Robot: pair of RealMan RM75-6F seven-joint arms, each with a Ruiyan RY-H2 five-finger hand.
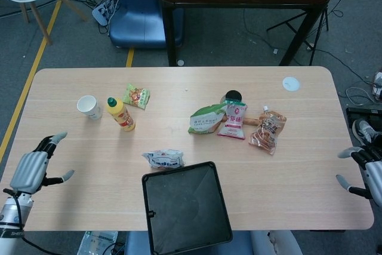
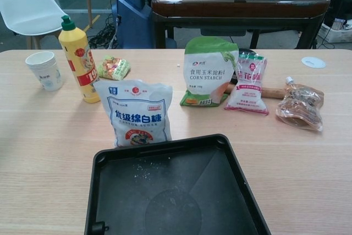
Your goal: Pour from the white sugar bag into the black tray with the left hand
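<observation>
The white sugar bag (image 1: 164,159) (image 2: 138,113) stands upright on the table just behind the far left corner of the black tray (image 1: 206,240) (image 2: 110,218). A few white grains lie on the tray floor. My left hand (image 1: 33,165) hovers at the table's left edge, far from the bag, fingers spread and holding nothing. My right hand (image 1: 361,170) shows at the right edge of the head view, fingers over the table's edge, apart and empty. Neither hand appears in the chest view.
A yellow bottle (image 1: 120,113) (image 2: 77,59), a paper cup (image 1: 89,106) (image 2: 45,70) and a small snack packet (image 1: 136,96) (image 2: 113,67) stand at the left. A corn starch bag (image 1: 206,118) (image 2: 209,71), a pink packet (image 1: 234,120) (image 2: 247,83) and a brown pouch (image 1: 268,131) (image 2: 300,105) lie mid-table.
</observation>
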